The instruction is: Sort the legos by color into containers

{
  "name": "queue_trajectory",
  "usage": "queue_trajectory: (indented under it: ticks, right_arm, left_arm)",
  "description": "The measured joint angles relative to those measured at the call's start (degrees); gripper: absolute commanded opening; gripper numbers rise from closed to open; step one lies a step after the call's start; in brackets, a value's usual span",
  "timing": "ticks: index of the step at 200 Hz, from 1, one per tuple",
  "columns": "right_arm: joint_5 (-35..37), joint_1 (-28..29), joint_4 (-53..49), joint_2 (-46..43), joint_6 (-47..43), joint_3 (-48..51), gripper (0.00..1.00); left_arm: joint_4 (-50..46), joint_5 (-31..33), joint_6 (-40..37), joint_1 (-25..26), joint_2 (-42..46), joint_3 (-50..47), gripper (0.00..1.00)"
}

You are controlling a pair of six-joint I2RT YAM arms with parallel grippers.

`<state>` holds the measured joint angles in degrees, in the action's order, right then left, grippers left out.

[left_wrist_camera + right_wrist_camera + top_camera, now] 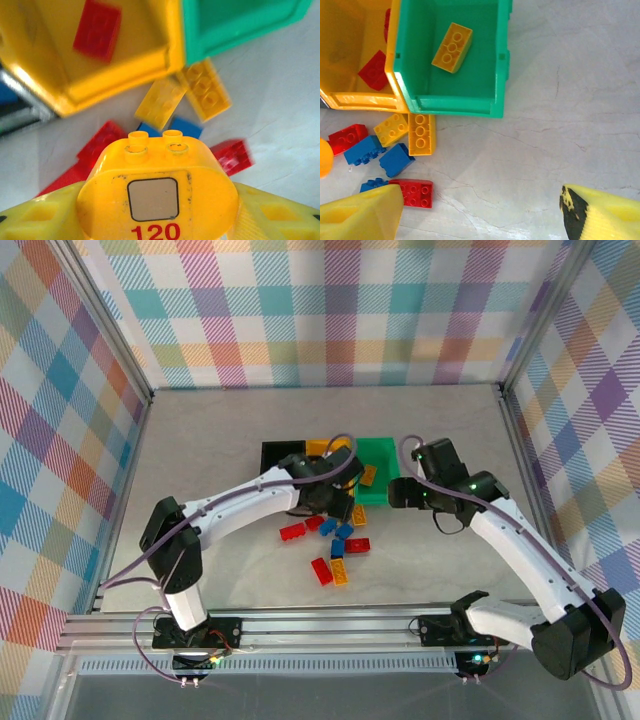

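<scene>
The left gripper [159, 226] is clamped on a rounded yellow brick [157, 172] with a printed panel on its face, one yellow finger against each side. It holds the brick studs-forward above the loose legos [335, 545], pointed at the corner where the yellow bin [120, 75] and the green bin [235, 30] meet. That aim makes sense, since yellow pieces appear to belong in the green bin. The wrist view is too close and blurred to say whether the brick is fully clear of the pile beneath it. The right gripper [480, 220] hangs with its jaws wide apart and nothing between them, over bare table [555, 130] just right of the pile. It is probably parked there to leave the left arm room. One yellow brick [452, 47] lies flat on the floor of the green bin, askew to the walls. The yellow bin holds a red brick [372, 70] on its floor, with a sliver of a second red piece by the wall next to the green bin. The black bin [278, 455] sits to the left of the yellow one, partly behind the left arm, and I cannot make out what is in it. In front of the bins, red, blue and yellow legos wait unsorted, one yellow piece lying right against the green bin's front wall.
</scene>
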<state>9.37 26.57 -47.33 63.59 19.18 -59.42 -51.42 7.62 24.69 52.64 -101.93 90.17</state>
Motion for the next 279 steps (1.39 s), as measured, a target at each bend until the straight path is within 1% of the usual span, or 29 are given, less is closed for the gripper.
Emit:
queue_trajectory:
  ticks: [17,63,87,103,138,162,197,223,262,279]
  right_arm:
    - [-0.6,-1.1,0.0,-1.0,0.3,1.4,0.82]
    - [-1.6,-3.0,-0.6,-4.9,1.0,3.5,0.82]
    - [-2.0,-3.3,-0.8,-6.4,1.0,3.5,0.82]
    - [-2.4,-3.3,-0.9,-7.2,1.0,3.6,0.82]
    - [-3.3,-3.3,-1.3,-8.2,1.2,4.6,0.82]
    - [-4.1,-3.3,-1.5,-8.2,1.4,5.3,0.82]
    - [-5.4,-3.3,-1.6,-7.6,1.4,5.6,0.82]
    - [-6.4,-3.3,-1.2,-6.8,1.4,6.2,0.82]
    - [-7.6,-3.2,-0.7,-5.0,1.4,6.5,0.82]
    - [-7.8,-2.8,-0.2,-4.6,1.4,6.5,0.81]
  left_arm:
    - [0.0,0.0,-1.0,-0.6,-3.8,7.3,0.57]
    - [0.7,-0.3,-3.7,-2.4,-17.9,27.1,0.58]
    - [1.1,-0.9,-4.7,-3.4,-23.9,33.8,0.58]
    - [2.4,-1.7,-4.8,-4.2,-27.0,36.4,0.58]
    - [5.1,-3.3,-4.8,-5.9,-31.6,38.2,0.59]
    - [5.1,-3.6,-4.8,-6.4,-33.2,38.6,0.67]
    - [5.9,-3.7,-5.4,-6.7,-33.2,38.3,0.73]
    - [8.0,-4.1,-6.1,-7.0,-30.2,32.8,0.77]
    - [8.4,-3.9,-6.3,-7.2,-24.1,28.8,0.77]
    - [8.9,-3.4,-6.3,-7.4,-20.2,25.9,0.77]
